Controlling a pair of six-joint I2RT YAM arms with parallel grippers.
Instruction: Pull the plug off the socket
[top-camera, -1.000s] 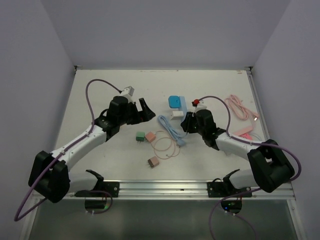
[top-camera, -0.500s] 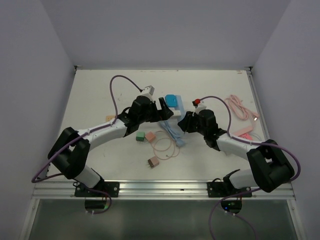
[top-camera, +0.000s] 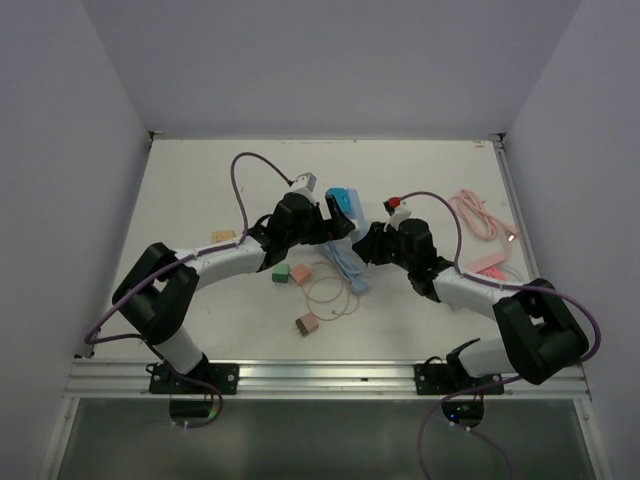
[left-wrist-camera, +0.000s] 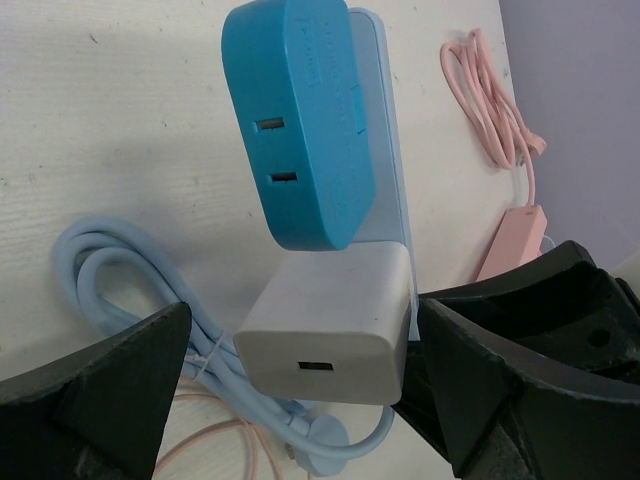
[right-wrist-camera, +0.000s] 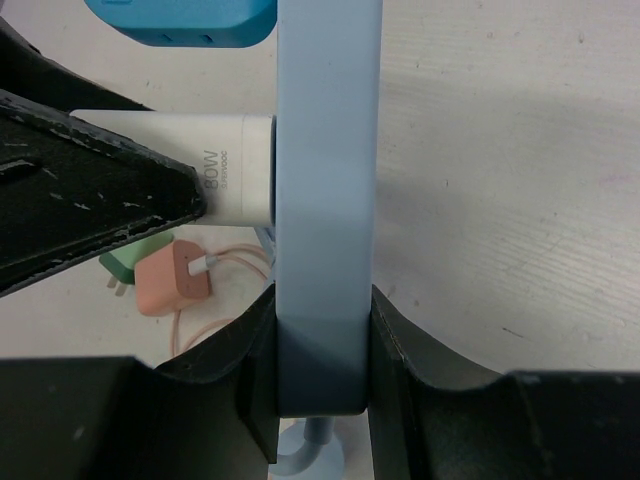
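The white table (top-camera: 200, 190) carries everything here. The left gripper (left-wrist-camera: 300, 335) is spread wide, one black finger on either side of the white plug (left-wrist-camera: 330, 320), and whether either finger touches it cannot be told. The right gripper (right-wrist-camera: 320, 375) is pressed together on the near end of the pale blue socket strip (right-wrist-camera: 325, 200), pinching it between both pads. A blue adapter (left-wrist-camera: 300, 110) sits plugged into the strip, showing two slots on its face and raised lettering too small to read. The white plug is seated in the strip just beside the adapter, still plugged in, with a port in its outer face; its side reads "80W" (the finer print under that is illegible). A light blue cable (left-wrist-camera: 110, 270) lies coiled near the plug, and a pink cable (left-wrist-camera: 490, 110) is well apart beyond the strip. A small pink charger (right-wrist-camera: 175, 285) and a green charger (right-wrist-camera: 125, 268) lie side by side on the table.
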